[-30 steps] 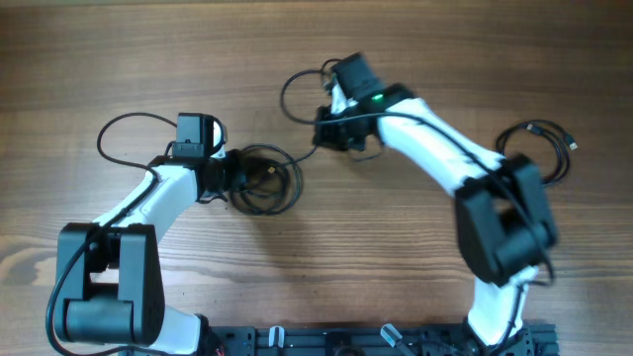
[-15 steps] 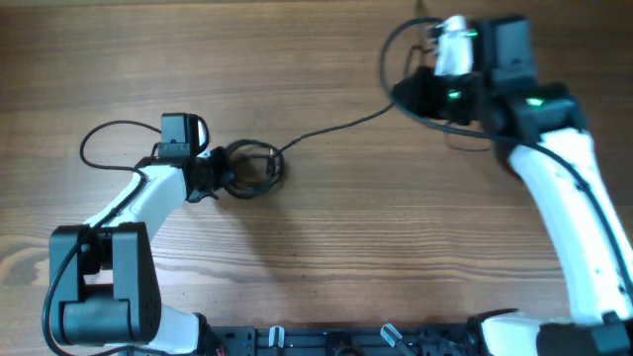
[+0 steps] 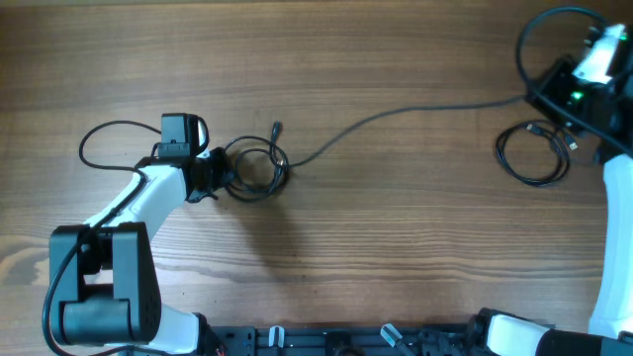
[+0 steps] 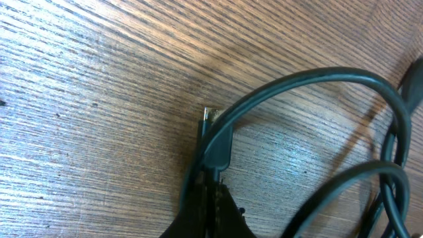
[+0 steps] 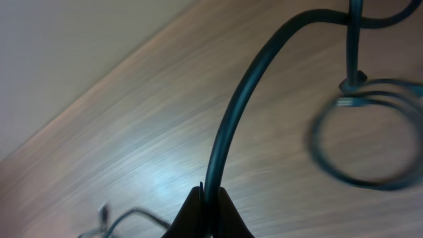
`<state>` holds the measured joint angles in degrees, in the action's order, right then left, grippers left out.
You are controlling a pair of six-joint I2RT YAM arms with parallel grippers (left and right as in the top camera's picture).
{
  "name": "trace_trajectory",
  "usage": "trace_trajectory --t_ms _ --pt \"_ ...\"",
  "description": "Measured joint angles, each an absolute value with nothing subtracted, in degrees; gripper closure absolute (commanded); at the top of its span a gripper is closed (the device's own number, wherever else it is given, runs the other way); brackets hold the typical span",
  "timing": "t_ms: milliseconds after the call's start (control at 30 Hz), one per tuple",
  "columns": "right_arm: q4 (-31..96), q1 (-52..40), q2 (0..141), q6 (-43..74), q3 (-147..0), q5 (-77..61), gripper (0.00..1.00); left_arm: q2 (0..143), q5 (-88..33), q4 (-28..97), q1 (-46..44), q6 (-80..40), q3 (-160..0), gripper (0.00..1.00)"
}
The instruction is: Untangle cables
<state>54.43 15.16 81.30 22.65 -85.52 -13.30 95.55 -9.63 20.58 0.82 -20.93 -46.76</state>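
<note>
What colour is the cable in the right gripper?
Black; the cable shows best in the right wrist view, pinched by the right gripper.

In the right wrist view the coiled cable (image 5: pixel 316 142) is blurred and clipped by the right edge, and the plug (image 5: pixel 104 213) at the bottom left is too smeared to be made out. Only two tips of the right gripper (image 5: pixel 206 198) are seen, cut by the bottom edge, and the pinched cable (image 5: pixel 228 125) is lost off the top. Same deal for the left gripper (image 4: pixel 210 192) in its own view, where the cable loops (image 4: pixel 317 74) are chopped at the right edge. Overhead, the right arm (image 3: pixel 618 227) is cropped by the frame, and the left gripper's tips are hidden against the small coil (image 3: pixel 283 170)
</note>
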Motion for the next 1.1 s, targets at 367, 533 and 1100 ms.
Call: trace_trajectory --t_ms 367,533,1100 --pt "56.88 19.0 81.3 38.87 -83.42 20.75 0.96 95.55 -9.37 20.78 0.84 -20.93 -46.76 0.96" --pt "53.76 19.09 82.67 41.71 -80.68 22.83 0.96 95.55 -9.21 20.93 0.84 -21.8 -46.76 0.96" --pt "52.01 19.07 102.19 24.05 -80.6 -4.54 0.06 95.55 -9.21 20.95 0.84 -22.0 -46.76 0.95"
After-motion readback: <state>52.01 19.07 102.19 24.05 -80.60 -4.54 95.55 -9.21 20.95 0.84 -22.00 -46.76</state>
